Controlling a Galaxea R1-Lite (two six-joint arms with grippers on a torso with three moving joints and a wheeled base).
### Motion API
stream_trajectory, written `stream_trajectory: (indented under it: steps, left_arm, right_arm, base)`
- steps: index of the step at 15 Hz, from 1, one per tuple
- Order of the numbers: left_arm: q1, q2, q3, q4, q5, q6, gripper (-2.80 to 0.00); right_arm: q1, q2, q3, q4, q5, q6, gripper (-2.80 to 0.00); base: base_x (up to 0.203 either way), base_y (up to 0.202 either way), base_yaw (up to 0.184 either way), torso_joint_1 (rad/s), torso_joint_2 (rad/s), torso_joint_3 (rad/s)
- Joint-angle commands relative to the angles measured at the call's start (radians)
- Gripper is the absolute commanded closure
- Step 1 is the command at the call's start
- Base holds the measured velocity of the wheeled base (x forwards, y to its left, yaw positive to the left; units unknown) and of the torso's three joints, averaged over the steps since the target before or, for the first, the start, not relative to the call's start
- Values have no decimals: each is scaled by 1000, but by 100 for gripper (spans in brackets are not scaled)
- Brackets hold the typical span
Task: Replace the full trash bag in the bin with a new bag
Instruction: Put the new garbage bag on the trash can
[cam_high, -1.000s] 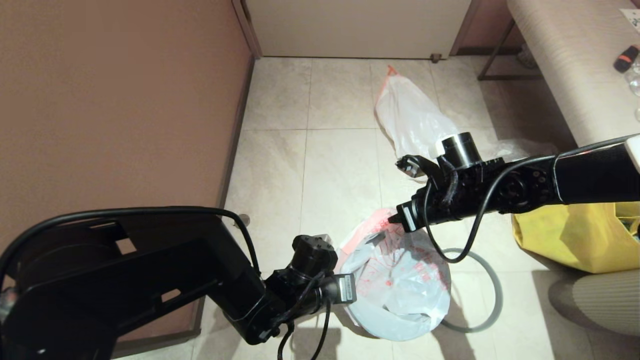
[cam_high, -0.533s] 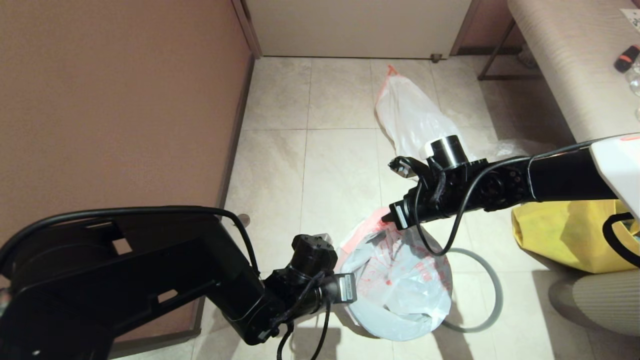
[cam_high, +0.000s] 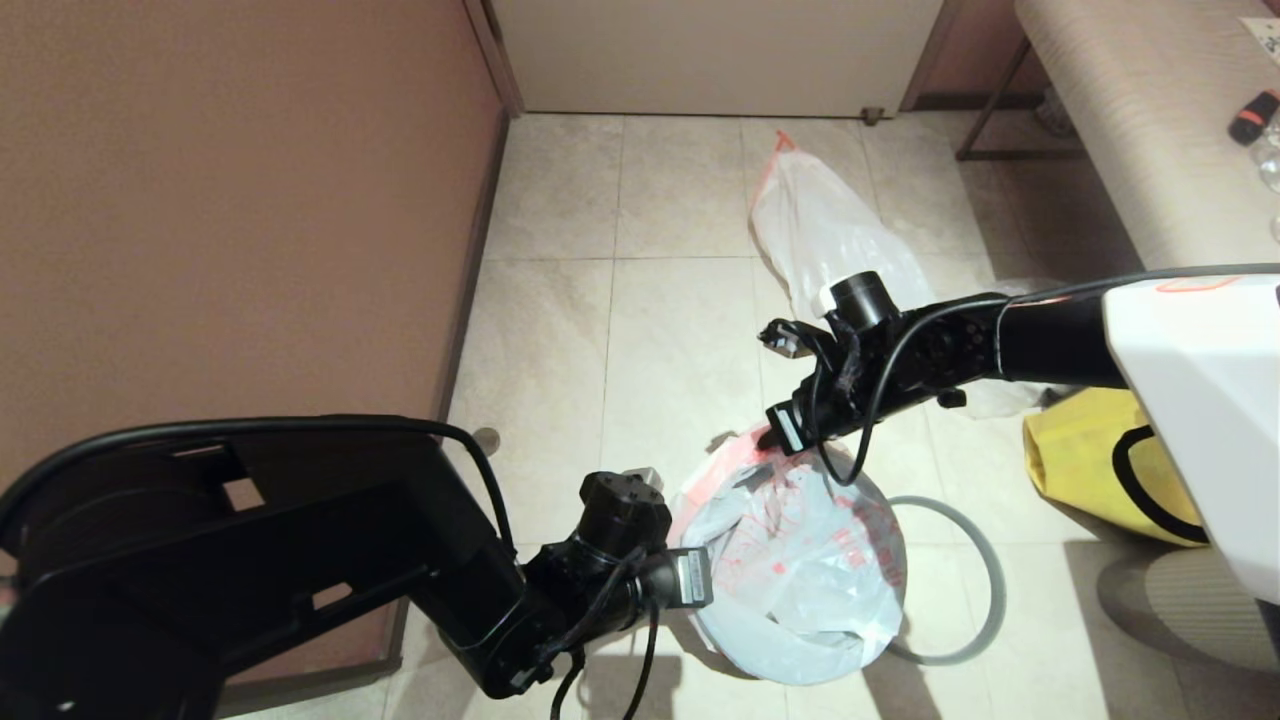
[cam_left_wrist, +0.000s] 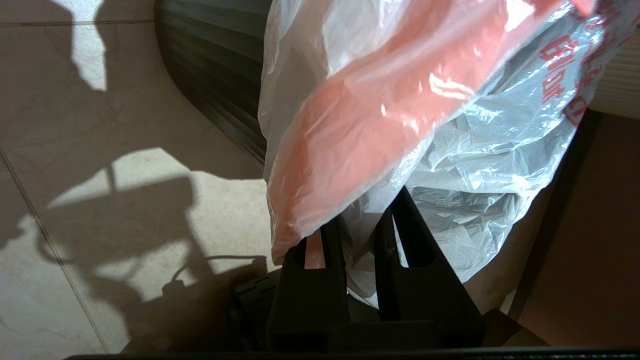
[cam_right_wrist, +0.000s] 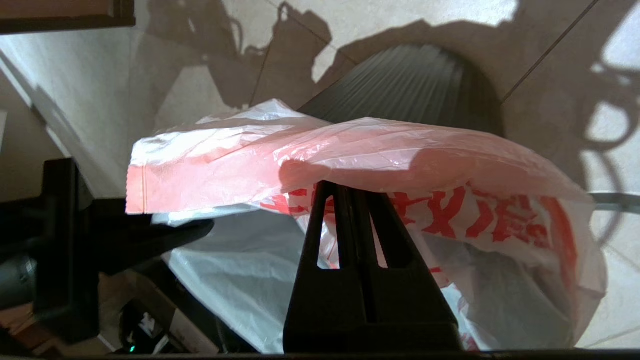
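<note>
Gripping one new bag (cam_high: 800, 560) over one bin (cam_right_wrist: 415, 80) — two grippers' fingers (cam_left_wrist: 310, 280).

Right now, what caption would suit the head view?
Both pincers, left and right, pinch the new bag over the bin.

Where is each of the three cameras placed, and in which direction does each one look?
Head view: on the robot's head, looking down at the floor, the new bag over the bin, the full trash bag; both arms show.
Left wrist view: behind the left gripper, shut on the new bag, beside the bin.
Right wrist view: behind the right gripper, shut, under the bag's rim.
Shared: the new bag and the bin.
</note>
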Motion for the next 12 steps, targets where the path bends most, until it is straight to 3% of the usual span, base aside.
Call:
stream_trajectory:
  steps: [1, 3, 8, 10, 12]
  left_arm:
    - [-8, 0, 2, -5, 0, -3, 0]
    - [-8, 0, 2, -6, 0, -3, 0]
    - [-11, -9, 18, -31, 1, -5, 0]
    - [-18, -8, 59, -115, 5, 1, 0]
    - [-24, -6, 129, -260, 6, 45, 0]
  right_arm:
    - [2, 55, -30, -12, -1, -5, 0]
    - [11, 70, -32, -94, -1, -13, 0]
    - [32, 98, -32, -95, -2, -13, 0]
    - [26, 125, -32, -102, -10, -16, 0]
    - [8, 172, -33, -150, -55, -28, 0]
  base:
    - [0, 0, 0, 0, 0, 0]
    - [0, 0, 0, 0, 0, 0]
    - [0, 0, 0, 0, 0, 0]
    - [0, 0, 0, 0, 0, 0]
    - [0, 0, 0, 0, 0, 0]
